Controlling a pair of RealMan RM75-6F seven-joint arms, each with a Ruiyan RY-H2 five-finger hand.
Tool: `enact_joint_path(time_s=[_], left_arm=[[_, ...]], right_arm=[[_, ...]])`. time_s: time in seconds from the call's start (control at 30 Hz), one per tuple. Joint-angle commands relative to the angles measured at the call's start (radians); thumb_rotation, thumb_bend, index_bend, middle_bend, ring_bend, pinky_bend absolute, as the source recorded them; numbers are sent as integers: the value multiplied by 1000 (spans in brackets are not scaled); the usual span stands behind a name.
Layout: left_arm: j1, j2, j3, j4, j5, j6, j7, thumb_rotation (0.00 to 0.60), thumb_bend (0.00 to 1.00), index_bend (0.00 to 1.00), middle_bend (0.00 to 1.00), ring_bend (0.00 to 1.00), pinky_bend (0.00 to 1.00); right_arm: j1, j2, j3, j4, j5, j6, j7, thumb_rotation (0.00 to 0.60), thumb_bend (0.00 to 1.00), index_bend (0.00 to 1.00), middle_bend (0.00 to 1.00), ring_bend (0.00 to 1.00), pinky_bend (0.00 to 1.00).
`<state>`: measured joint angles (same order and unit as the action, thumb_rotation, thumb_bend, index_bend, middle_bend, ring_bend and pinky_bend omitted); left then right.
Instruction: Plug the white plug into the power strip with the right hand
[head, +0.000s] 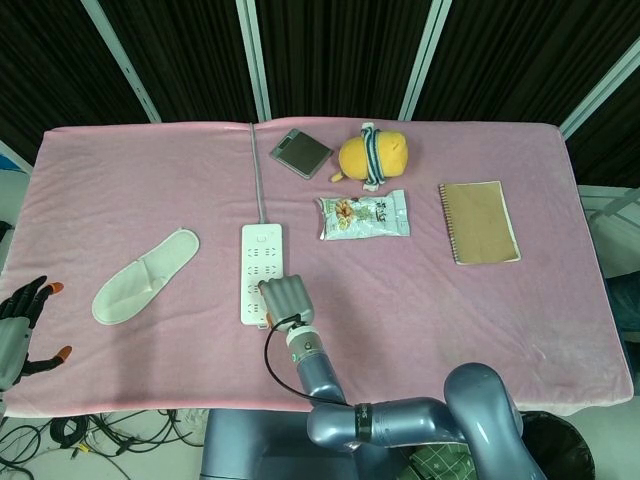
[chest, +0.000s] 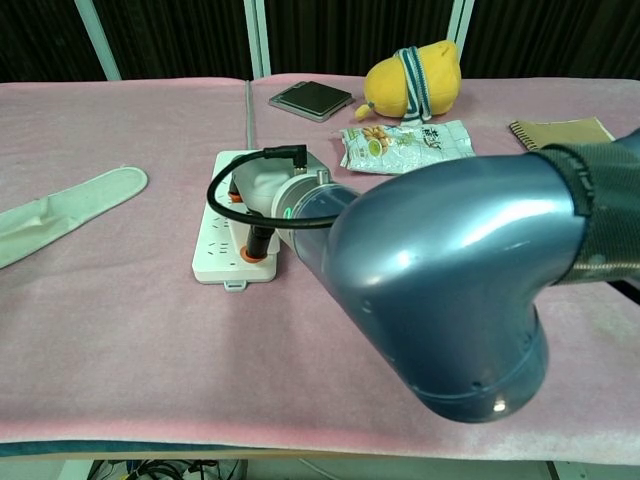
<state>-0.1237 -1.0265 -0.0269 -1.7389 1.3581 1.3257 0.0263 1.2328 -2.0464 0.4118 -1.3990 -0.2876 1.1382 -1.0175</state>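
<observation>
The white power strip (head: 260, 262) lies lengthwise left of the table's middle, its cord (head: 257, 170) running to the far edge. My right hand (head: 287, 298) sits over the strip's near right corner with its fingers curled down. In the chest view the right hand (chest: 258, 190) holds a white piece, the white plug (chest: 262, 178), against the power strip (chest: 218, 240), and my forearm hides most of it. One orange fingertip (chest: 250, 257) touches the strip's near end. My left hand (head: 20, 320) hangs off the table's near left corner, fingers spread and holding nothing.
A white slipper (head: 145, 276) lies left of the strip. Beyond it are a dark flat device (head: 300, 152), a yellow plush toy (head: 371, 155) and a snack packet (head: 364, 215). A brown notebook (head: 478, 222) lies at the right. A pink cloth (head: 420, 300) covers the table.
</observation>
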Motion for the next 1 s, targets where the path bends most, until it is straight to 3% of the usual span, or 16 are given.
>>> enact_joint_path(time_s=[0.03, 0.2, 0.3, 0.4, 0.47, 0.57, 0.83, 1.0], left_arm=[[0, 0, 0, 0, 0, 0, 0, 600, 221, 109, 4, 1, 126], [-1, 0, 0, 0, -1, -2, 2, 600, 221, 109, 4, 1, 126], [-1, 0, 0, -1, -1, -2, 2, 600, 221, 109, 4, 1, 126], [-1, 0, 0, -1, -1, -2, 2, 600, 221, 109, 4, 1, 126], [-1, 0, 0, -1, -2, -2, 4, 600, 221, 109, 4, 1, 126], [-1, 1, 0, -1, -3, -3, 3, 600, 221, 109, 4, 1, 126], [-1, 1, 1, -2, -3, -3, 4, 600, 221, 109, 4, 1, 126], [-2, 1, 1, -2, -5, -4, 7, 600, 221, 109, 4, 1, 126]], right_arm=[[-3, 5, -2, -3, -2, -2, 1, 600, 569, 1000, 924, 862, 558], [-10, 13, -12, -7, -9, 1, 1, 600, 552, 1000, 891, 835, 546], [-13, 12, -18, -8, -14, 1, 2, 600, 496, 996, 778, 738, 487], [-15, 15, -18, -18, 0, -8, -1, 600, 427, 890, 632, 623, 441], [-15, 23, -11, -33, 16, -15, -6, 600, 388, 727, 529, 555, 408], [-16, 29, -5, -43, 23, -16, -4, 600, 342, 582, 447, 494, 380], [-21, 45, 0, -62, 45, -13, -2, 600, 242, 438, 332, 387, 323], [-24, 57, 8, -77, 56, -13, 4, 600, 218, 407, 299, 350, 288]])
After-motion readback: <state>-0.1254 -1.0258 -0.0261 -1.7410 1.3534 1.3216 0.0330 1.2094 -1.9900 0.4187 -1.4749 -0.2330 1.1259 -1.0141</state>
